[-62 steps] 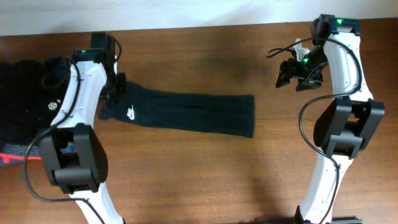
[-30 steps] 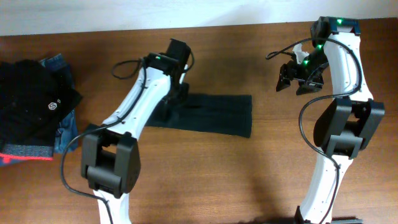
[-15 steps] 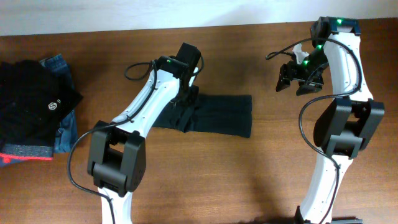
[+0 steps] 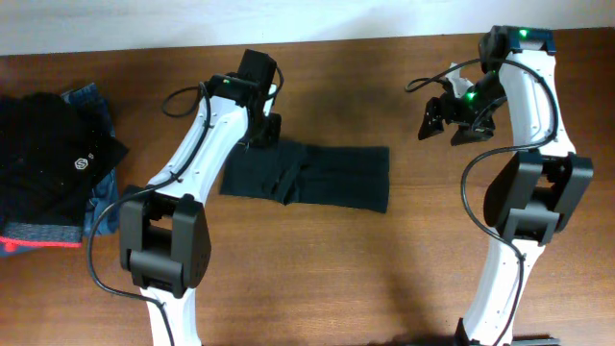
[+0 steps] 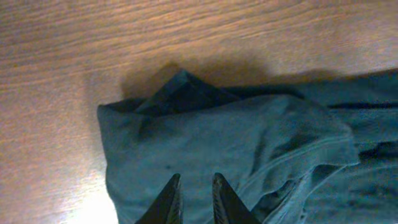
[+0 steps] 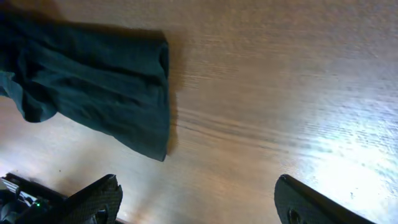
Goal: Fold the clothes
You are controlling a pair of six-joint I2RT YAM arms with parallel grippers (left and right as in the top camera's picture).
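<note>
A dark teal garment lies on the wooden table, its left end folded over onto the middle with a creased edge. My left gripper hovers over the garment's upper left corner. In the left wrist view its jaws stand a narrow gap apart, empty, above the folded cloth. My right gripper is wide open and empty above bare table to the right of the garment. The right wrist view shows the garment's right end close to that gripper.
A pile of dark clothes with jeans and a red-edged piece sits at the table's left edge. The table's far edge meets a pale wall.
My left gripper carried the garment's left end rightward over the middle, let it go, and has drawn back up and left. The right arm barely moved.
</note>
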